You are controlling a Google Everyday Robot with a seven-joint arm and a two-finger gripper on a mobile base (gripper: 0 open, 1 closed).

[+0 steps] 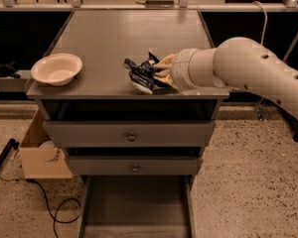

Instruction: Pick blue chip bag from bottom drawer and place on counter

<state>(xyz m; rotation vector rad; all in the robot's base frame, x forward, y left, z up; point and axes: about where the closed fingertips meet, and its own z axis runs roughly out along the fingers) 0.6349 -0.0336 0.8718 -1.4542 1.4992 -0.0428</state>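
Observation:
The blue chip bag, a crumpled dark navy foil bag with a white patch, is at the front middle of the grey counter and looks to touch its surface. My gripper, with tan fingers at the end of the white arm coming in from the right, is shut on the bag's right side. The bottom drawer is pulled open below the two knobbed drawers, and the part in view holds nothing.
A white bowl sits on the counter's front left corner. A cardboard box stands on the floor left of the cabinet, with a black cable near it. A shelf rail runs behind the counter.

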